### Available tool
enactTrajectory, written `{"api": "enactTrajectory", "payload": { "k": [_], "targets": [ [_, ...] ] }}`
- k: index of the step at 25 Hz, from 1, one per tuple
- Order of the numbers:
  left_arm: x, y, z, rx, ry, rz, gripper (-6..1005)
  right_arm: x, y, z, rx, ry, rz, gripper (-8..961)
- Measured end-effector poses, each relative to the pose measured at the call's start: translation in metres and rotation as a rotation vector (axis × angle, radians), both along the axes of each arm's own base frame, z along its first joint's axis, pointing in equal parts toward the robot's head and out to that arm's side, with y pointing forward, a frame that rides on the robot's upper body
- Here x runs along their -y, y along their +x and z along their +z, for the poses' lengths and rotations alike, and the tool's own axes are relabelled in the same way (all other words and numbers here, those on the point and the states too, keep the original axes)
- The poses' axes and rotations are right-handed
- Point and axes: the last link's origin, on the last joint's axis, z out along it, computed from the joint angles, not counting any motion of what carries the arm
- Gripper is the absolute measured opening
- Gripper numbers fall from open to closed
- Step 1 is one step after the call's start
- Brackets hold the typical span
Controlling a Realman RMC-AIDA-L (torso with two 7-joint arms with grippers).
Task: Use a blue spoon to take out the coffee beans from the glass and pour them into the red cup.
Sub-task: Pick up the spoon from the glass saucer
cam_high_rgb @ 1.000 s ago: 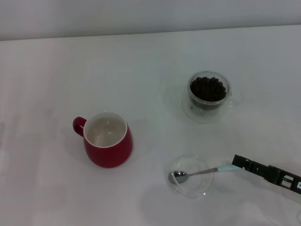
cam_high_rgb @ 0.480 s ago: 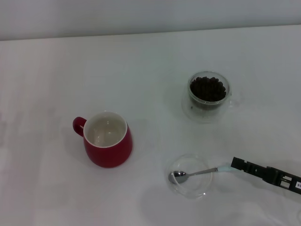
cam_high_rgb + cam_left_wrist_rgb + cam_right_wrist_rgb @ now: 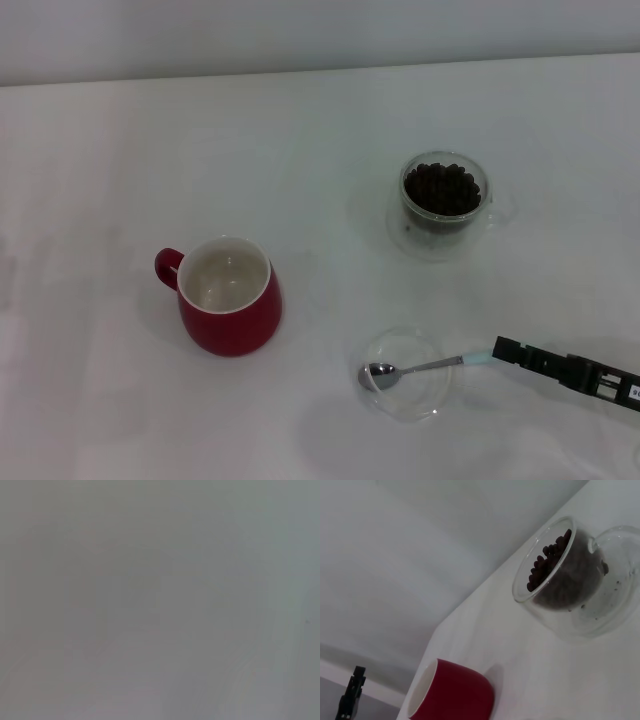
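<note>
We can't tell if right gripper pinches blue spoon; spoon could slip, tipping dish.

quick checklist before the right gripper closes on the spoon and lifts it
1. Right gripper at the tip of the blue spoon handle: ok.
2. Fingers around the handle: cannot tell.
3. Spoon bowl resting in the shallow glass dish, free to lift: ok.
4. The glass upright, coffee beans heaped inside: ok.
5. Red cup upright, mouth open: ok.
6. Left gripper position: cannot tell, not in view.
</note>
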Motion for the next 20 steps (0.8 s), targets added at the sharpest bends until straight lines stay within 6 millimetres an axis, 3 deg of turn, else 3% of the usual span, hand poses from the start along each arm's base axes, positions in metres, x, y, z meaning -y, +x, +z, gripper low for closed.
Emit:
{"api": "enactTrajectory", "payload": {
  "k": [13,20],
  "targets": [
    [-0.0011,0.0018,-0.0010,0.012,0.004,-0.002,729,-0.0039,0.0006,-0.0006,0.020,-0.038,0.009,450],
    [-0.0024,0.0032,-0.0016,0.014,0.003,-0.006,730,-0.0052,0.0024,0.0007,0.024,-0.041,-0.003,350]
  ]
}}
